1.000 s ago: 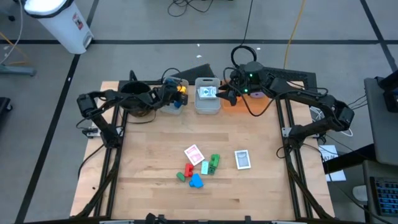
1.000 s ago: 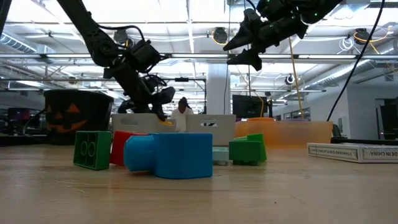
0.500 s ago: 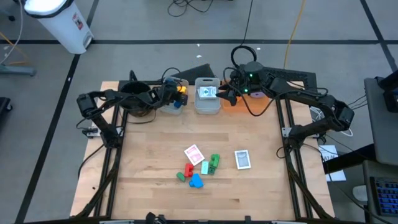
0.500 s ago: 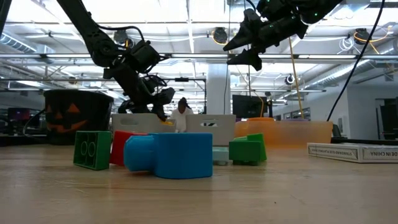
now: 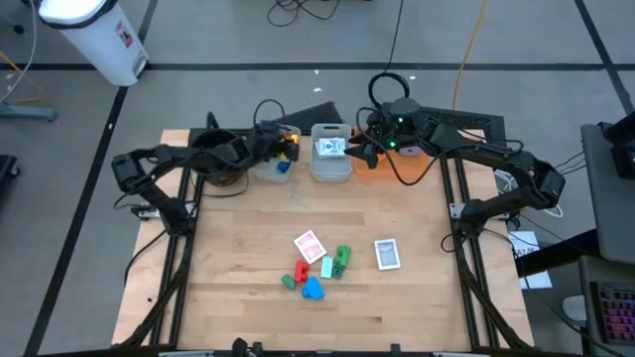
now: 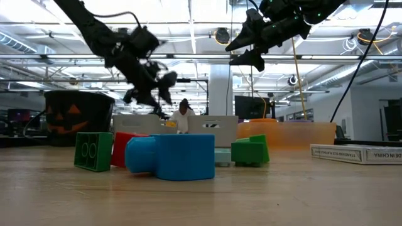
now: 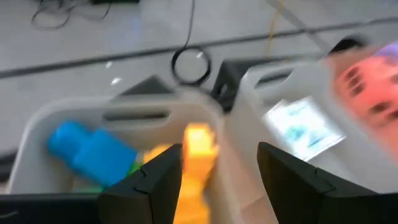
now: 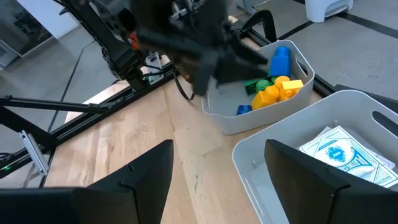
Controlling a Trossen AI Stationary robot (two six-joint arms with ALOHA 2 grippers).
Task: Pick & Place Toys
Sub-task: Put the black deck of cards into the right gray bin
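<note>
My left gripper hovers open over the left clear bin, which holds yellow, blue and green blocks. Nothing is between its fingers. My right gripper hangs open and empty above the middle bin, where a blue-backed card lies. On the table's middle lie a red-backed card, a blue-backed card, a green block, a blue block, a red block and a small green one.
A round black pot stands at the far left, next to the left bin. An orange tray sits right of the middle bin. A card box lies at the right in the low view. Bare wood surrounds the toy cluster.
My left gripper has risen out of the left bin, and its fingers have opened. The yellow block stays in the bin below it.
</note>
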